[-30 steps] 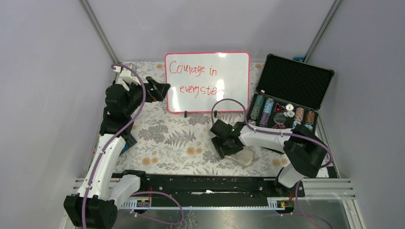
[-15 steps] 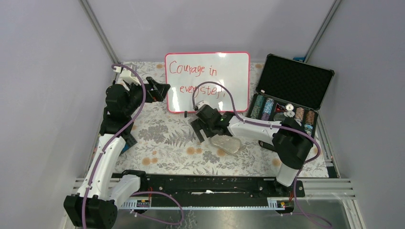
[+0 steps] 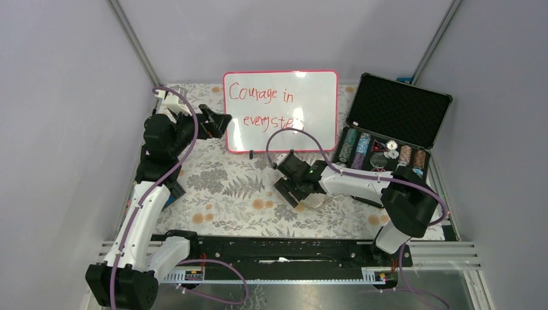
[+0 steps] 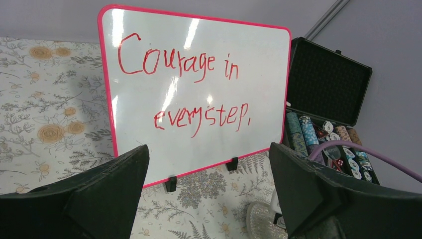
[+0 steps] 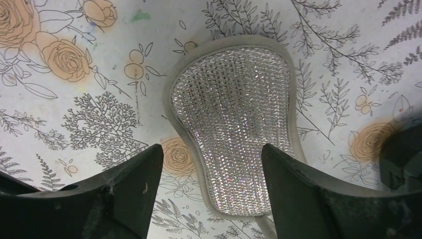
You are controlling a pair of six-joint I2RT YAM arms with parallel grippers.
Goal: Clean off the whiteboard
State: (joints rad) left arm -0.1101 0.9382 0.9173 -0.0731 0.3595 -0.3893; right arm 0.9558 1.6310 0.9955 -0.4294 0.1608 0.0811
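Observation:
The whiteboard (image 3: 316, 97) stands upright at the back of the table, pink-framed, with "Courage in every step." in red handwriting; the left wrist view shows the whiteboard (image 4: 259, 59) head-on. My left gripper (image 3: 220, 124) hovers open just off its left edge, empty (image 4: 208, 149). A glittery silver pad (image 5: 234, 124) lies flat on the floral cloth in front of the board. My right gripper (image 5: 212, 148) is open above it, one finger on each side of its narrow end, cloth showing between the left finger and the pad. From above, my right gripper (image 3: 294, 192) hides most of the pad (image 3: 318, 201).
An open black foam-lined case (image 3: 397, 110) with rows of poker chips (image 3: 381, 155) sits right of the board, close to the right arm. The floral cloth (image 3: 220, 194) covers the table. A black rail (image 3: 278, 248) runs along the near edge.
My right gripper swung left toward the board, then came back a little to the right. The glittery pad ended up left of where it lay. The left arm has not moved.

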